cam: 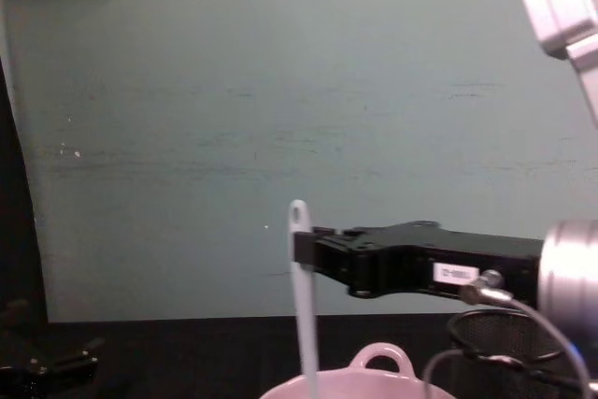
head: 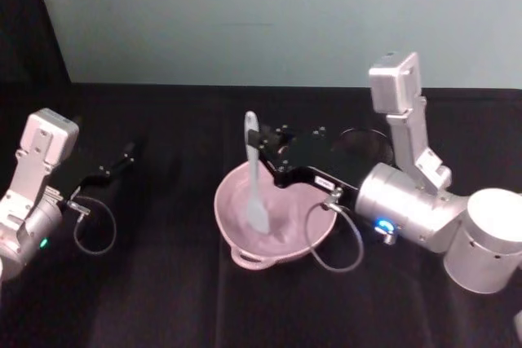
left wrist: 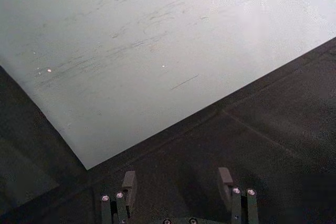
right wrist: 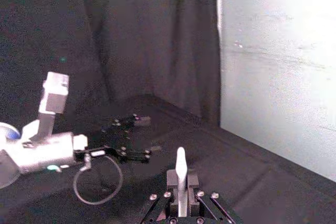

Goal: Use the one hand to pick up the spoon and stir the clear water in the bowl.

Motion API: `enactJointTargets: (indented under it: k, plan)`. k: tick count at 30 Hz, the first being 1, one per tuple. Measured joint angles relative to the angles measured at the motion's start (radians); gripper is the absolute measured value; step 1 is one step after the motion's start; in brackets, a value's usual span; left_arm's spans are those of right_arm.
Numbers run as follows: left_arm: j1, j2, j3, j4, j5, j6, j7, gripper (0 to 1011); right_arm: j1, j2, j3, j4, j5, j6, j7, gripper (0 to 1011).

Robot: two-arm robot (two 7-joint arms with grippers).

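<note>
Head view: the spoon [head: 254, 177] is held nearly upright by the right gripper [head: 264, 155], whose fingers are pressed together on the handle a little below its holed tip. The paddle-shaped head is seen inside the pale pink bowl [head: 232, 201], toward the side on the robot's left. Whether it is touching the bottom cannot be told. The bowl is set near the middle of the black surface [head: 163, 299], with a loop handle on its rim turned toward the robot. The right arm is extended in from the right, above the far right part of the rim, and a black wire-mesh cup [head: 371, 143] is seen just behind it.

In the chest view the spoon [cam: 302, 315] is shown standing upright, its tip above the right gripper [cam: 301, 248] and its shaft running down into the bowl [cam: 346, 385]. The wire-mesh cup [cam: 509, 338] is seen to the right. In the right wrist view the white handle [right wrist: 180, 169] is seen pinched between the two fingers.

The left gripper [head: 121, 157] is parked well to the left of the bowl. In the left wrist view its fingers [left wrist: 128, 182] are seen spread apart.
</note>
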Motion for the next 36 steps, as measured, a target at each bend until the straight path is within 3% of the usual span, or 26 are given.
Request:
enactJointTargets:
  k: [12, 20, 26, 36]
  plan:
    - [0.000, 0.000, 0.000, 0.000, 0.000, 0.000, 0.000, 1011, 0.056, -0.058, -0.029, 0.079, -0.003, -0.027, 0.019, 111]
    - [0.000, 0.000, 0.000, 0.000, 0.000, 0.000, 0.000, 1011, 0.099, -0.087, 0.003, 0.198, 0.021, -0.068, 0.025, 111]
    - [0.000, 0.000, 0.000, 0.000, 0.000, 0.000, 0.000, 1011, 0.089, -0.067, 0.055, 0.221, 0.042, -0.080, 0.005, 111]
    - [0.000, 0.000, 0.000, 0.000, 0.000, 0.000, 0.000, 1011, 0.015, -0.001, 0.116, 0.132, 0.054, -0.071, -0.028, 111]
